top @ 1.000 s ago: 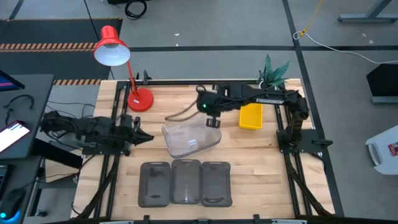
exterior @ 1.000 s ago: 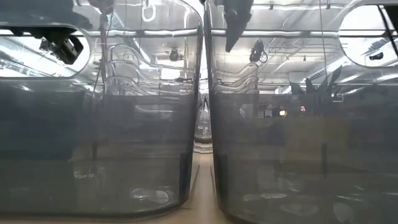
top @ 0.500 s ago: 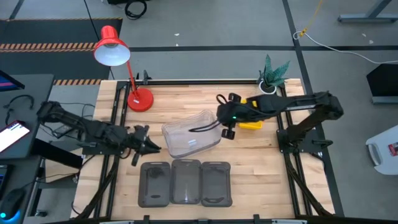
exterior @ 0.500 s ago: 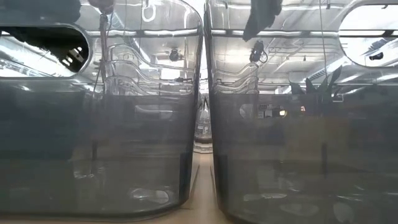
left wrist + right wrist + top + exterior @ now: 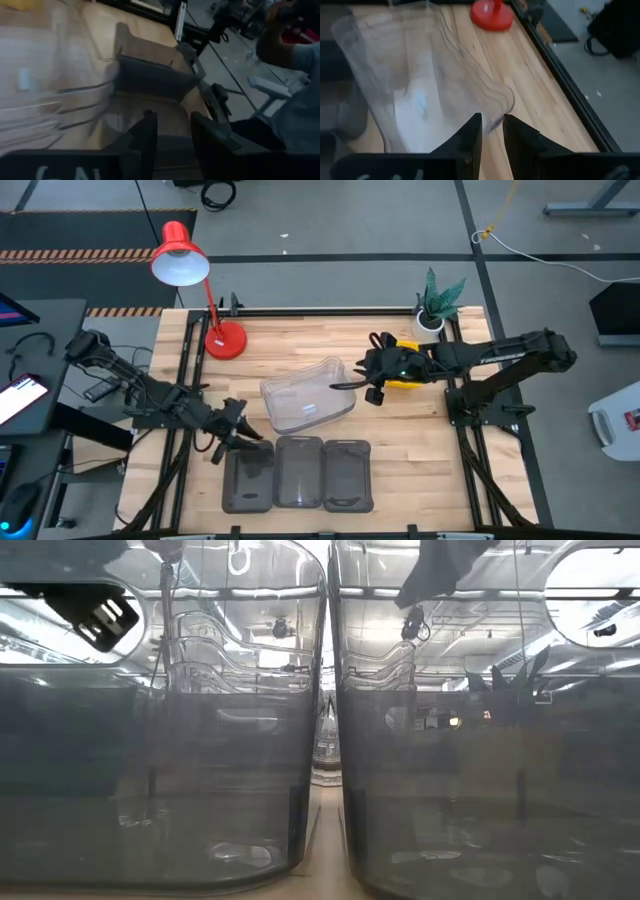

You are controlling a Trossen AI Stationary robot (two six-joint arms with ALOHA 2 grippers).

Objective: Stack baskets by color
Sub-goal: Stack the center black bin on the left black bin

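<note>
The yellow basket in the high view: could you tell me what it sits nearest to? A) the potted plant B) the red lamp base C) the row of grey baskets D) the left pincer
A: the yellow basket lies at the table's far right, just in front of the potted plant.

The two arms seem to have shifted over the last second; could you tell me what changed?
The left gripper swung from the table's left edge toward the leftmost grey basket. The right gripper pulled back rightward from over the clear basket toward the yellow basket, holding nothing. All baskets, the lamp and plant stayed put.
</note>
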